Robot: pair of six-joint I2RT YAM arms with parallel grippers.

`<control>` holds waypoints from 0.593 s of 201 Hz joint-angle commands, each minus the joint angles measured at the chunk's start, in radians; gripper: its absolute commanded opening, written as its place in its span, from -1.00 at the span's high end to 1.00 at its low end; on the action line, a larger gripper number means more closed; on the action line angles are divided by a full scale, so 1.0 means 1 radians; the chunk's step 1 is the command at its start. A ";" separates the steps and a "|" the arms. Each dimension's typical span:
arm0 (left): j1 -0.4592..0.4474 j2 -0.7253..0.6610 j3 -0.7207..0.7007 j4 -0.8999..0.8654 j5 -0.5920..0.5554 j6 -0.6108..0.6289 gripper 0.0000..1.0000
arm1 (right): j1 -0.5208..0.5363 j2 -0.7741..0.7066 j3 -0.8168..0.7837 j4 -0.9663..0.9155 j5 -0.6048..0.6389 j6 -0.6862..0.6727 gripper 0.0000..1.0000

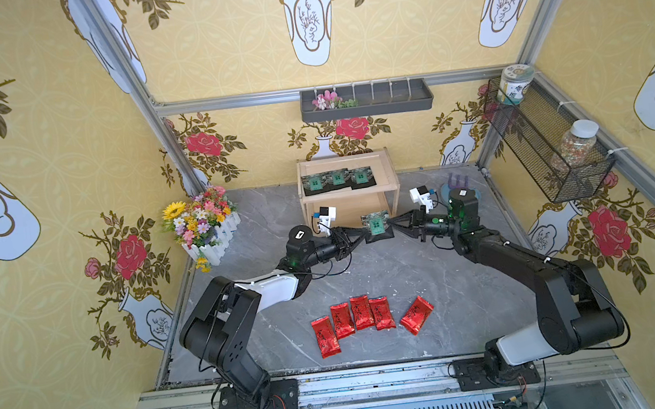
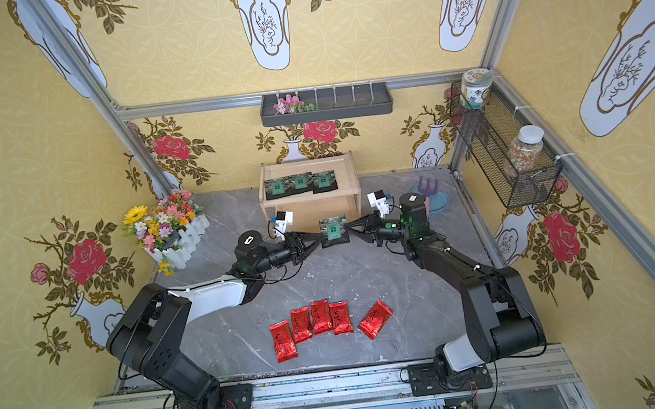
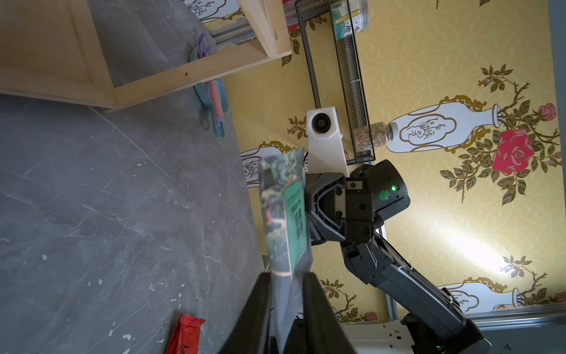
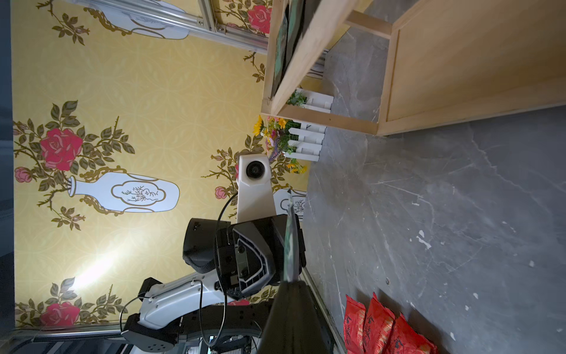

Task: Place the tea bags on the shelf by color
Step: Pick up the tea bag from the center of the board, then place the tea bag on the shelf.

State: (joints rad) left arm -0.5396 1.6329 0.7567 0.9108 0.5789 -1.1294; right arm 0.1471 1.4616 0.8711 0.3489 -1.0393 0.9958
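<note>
The right gripper (image 1: 390, 222) is clamped on one edge of a black tea bag (image 1: 376, 225), holding it roughly level in the air with the emblem up. Opposite it, the left gripper (image 1: 363, 231) has its jaws parted around the other edge, not pinching. Just behind the packet stands the shelf (image 1: 347, 194), against the tabletop's (image 1: 430, 286) far edge. Three black tea bags (image 1: 337, 179) fill its top tier, except the end on the right arm's side. The carry looks short, up and back. The red tea bags (image 1: 364, 317) lie near the front edge.

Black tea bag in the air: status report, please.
Right pincer shut on black tea bag. Left pincer open around its other edge. Path to shelf looks clear.
</note>
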 commanded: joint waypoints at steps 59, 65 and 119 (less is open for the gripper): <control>0.034 -0.165 0.073 -0.381 -0.030 0.273 0.04 | -0.071 0.040 0.387 -0.547 0.010 -0.320 1.00; 0.039 -0.170 0.080 -0.398 -0.030 0.285 0.04 | -0.075 0.056 0.418 -0.549 0.013 -0.315 1.00; 0.068 -0.181 0.098 -0.469 0.006 0.336 0.03 | -0.080 0.264 0.711 -0.565 0.044 -0.289 1.00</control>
State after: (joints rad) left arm -0.4831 1.4490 0.8581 0.4873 0.5549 -0.8375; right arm 0.0666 1.6539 1.4849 -0.1978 -1.0142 0.7097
